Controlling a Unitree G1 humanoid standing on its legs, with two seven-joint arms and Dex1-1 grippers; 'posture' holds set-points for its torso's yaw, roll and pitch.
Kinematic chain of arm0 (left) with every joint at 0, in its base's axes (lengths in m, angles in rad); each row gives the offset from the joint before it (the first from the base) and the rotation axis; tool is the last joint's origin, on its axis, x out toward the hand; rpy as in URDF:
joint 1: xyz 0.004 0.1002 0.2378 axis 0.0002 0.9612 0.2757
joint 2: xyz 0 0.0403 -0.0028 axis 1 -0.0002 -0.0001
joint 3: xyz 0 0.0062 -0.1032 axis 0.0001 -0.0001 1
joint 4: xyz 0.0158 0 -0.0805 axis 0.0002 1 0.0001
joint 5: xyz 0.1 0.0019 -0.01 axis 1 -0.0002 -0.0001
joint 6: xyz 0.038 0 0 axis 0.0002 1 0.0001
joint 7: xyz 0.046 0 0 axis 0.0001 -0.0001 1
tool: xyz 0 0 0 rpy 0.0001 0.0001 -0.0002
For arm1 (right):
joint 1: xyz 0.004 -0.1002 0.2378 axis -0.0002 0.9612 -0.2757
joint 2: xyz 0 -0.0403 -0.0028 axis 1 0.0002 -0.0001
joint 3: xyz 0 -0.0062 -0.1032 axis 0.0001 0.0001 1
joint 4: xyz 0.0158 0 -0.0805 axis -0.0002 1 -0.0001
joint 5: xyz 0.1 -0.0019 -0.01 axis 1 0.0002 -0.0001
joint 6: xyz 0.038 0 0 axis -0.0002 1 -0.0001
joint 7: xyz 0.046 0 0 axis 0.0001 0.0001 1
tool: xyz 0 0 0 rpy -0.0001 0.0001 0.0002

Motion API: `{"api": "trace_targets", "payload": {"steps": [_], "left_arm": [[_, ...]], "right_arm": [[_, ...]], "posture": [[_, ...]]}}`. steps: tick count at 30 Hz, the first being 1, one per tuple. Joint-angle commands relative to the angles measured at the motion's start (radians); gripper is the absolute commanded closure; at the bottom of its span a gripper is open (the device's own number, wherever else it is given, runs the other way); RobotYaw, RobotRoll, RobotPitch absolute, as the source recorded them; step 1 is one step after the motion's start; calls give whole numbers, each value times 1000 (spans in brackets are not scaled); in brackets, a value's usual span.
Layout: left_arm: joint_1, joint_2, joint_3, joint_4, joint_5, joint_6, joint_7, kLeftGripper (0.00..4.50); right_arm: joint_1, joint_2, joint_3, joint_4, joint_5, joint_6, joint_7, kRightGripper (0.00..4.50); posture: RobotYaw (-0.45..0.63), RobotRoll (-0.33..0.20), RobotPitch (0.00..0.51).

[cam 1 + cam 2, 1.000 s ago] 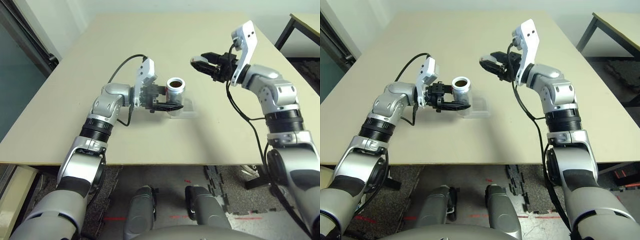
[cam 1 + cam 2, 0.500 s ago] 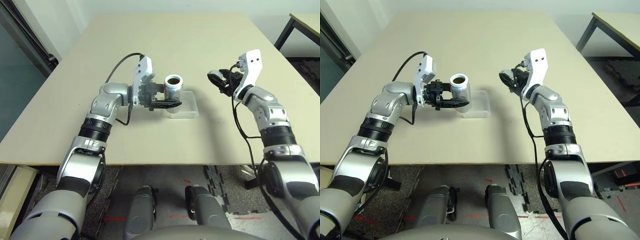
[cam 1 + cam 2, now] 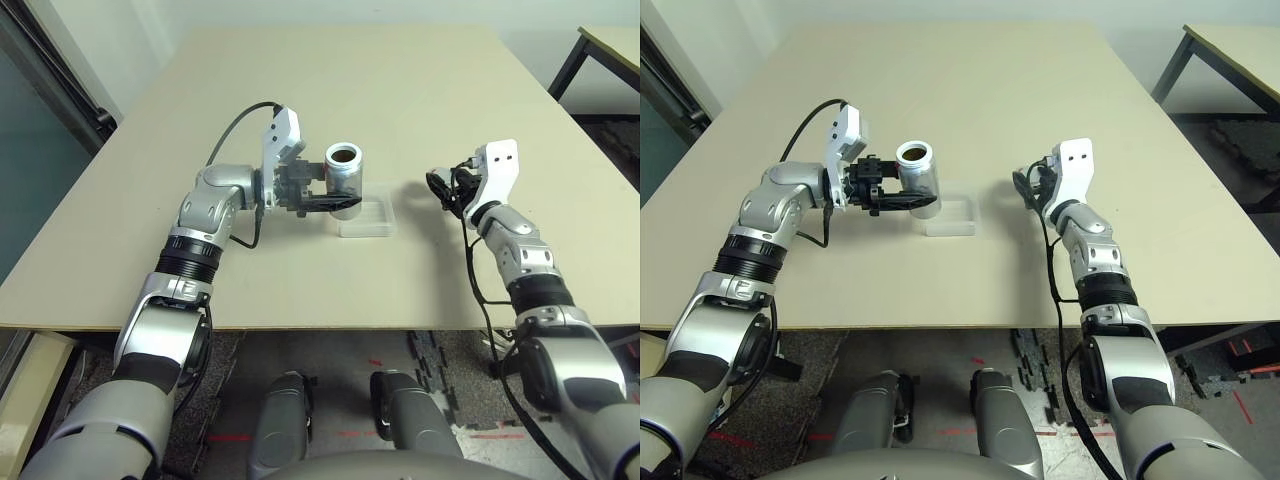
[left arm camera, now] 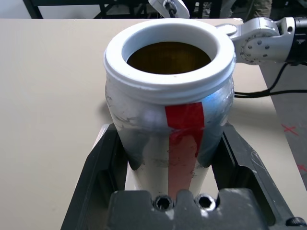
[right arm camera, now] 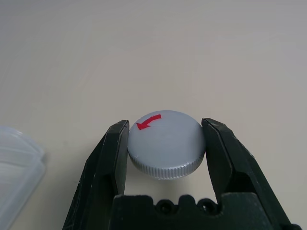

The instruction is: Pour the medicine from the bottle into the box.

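Observation:
The bottle is a silver cylinder with a red stripe and a white rim, upright and uncapped. My left gripper is shut on the bottle's body just left of the box. The open mouth shows a brownish-yellow inside; single pieces of medicine cannot be made out. The box, a clear shallow tray, lies on the table beside the bottle's base. To the right of the box, my right gripper hangs low over the table, shut on the loose grey cap, which bears a red arrow.
The beige table stretches wide behind and around the box. A corner of the box shows in the right wrist view. A dark-legged second table stands at the far right.
My right arm has come down and toward the near right with the cap, from high above the table to just over it. The left gripper has kept hold of the bottle, straightening it slightly.

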Motion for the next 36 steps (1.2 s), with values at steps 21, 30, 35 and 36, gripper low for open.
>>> {"api": "trace_targets", "payload": {"steps": [21,30,35,36], "left_arm": [[-3,-13,15,6,-2,-9,9,1834],[-5,-10,18,4,-1,-9,15,1834],[-18,-11,34,20,-1,-22,41,1834],[-21,-11,41,24,-2,-23,48,1834]], "right_arm": [[-17,75,-34,157,-25,-90,-145,1985],[-29,73,-34,170,-25,-79,-132,0],[-24,72,-29,117,-17,-46,-108,0],[-21,73,-29,88,-12,-32,-101,0]], "posture": [[15,0,82],[19,0,80],[17,0,76],[17,0,76]]}}
